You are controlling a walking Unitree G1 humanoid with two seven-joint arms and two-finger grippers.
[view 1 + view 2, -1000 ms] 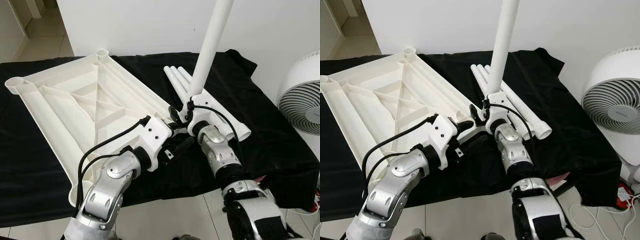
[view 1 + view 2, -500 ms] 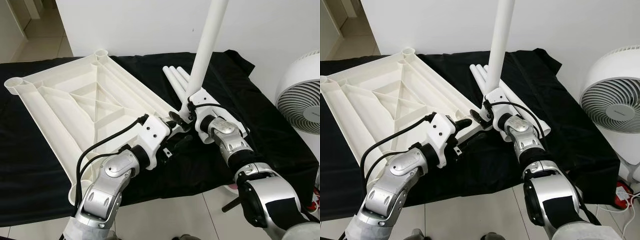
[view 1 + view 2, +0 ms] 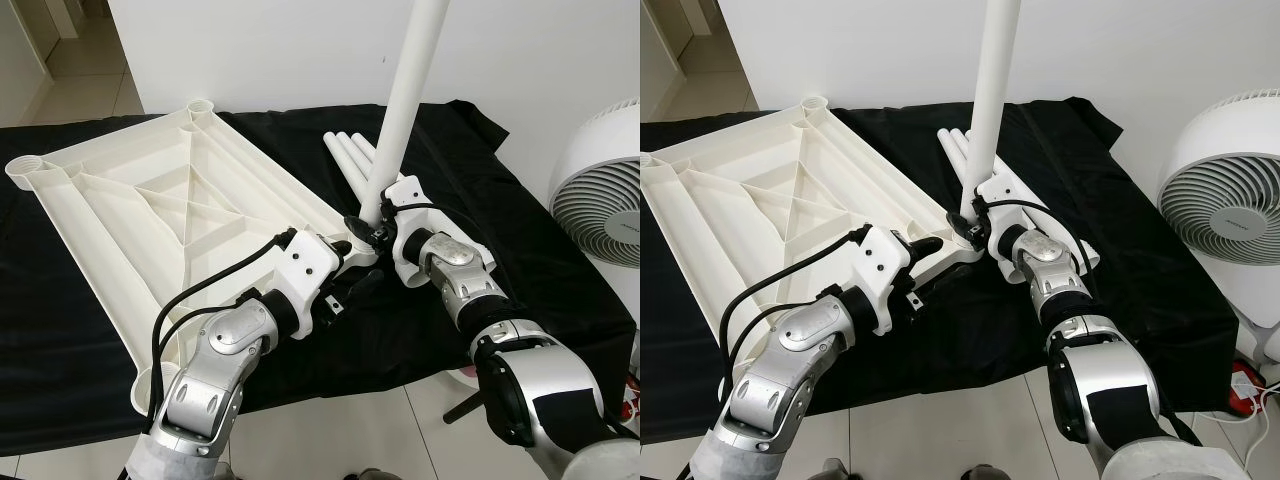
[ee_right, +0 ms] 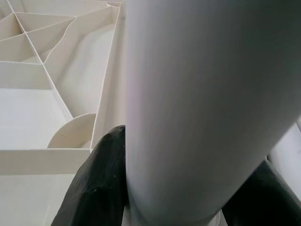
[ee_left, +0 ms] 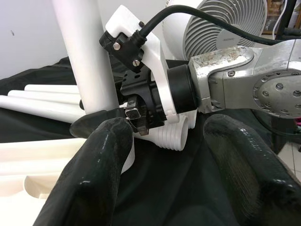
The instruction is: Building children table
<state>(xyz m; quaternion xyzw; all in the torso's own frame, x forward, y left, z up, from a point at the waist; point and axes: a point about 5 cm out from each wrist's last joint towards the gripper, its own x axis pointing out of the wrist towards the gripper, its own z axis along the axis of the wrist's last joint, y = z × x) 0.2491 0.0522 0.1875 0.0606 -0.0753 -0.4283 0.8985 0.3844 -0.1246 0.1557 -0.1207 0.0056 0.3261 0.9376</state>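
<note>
now the white children's tabletop (image 3: 150, 210) lies upside down on a black cloth (image 3: 540, 260), its ribbed underside facing up and round leg sockets at its corners. the right gripper (image 3: 372, 222) holds a white table leg (image 3: 408, 90) nearly upright, leaning slightly to the right, with the leg's lower end at the tabletop's near right corner socket (image 3: 965, 243). in the right wrist view its black fingers (image 4: 101, 183) are closed around the leg on both sides, with the tabletop's ribs just beyond. the left gripper (image 3: 345, 272) reaches in from the near left to that same corner; in the left wrist view its fingers (image 5: 94, 174) are spread apart, one above the white corner edge, the other over the black cloth, gripping nothing. three spare legs (image 3: 350, 155) lie side by side on the cloth, just to the right of the tabletop and behind the upright leg. a white fan (image 3: 600, 200) stands at the far right, beside the cloth.
</note>
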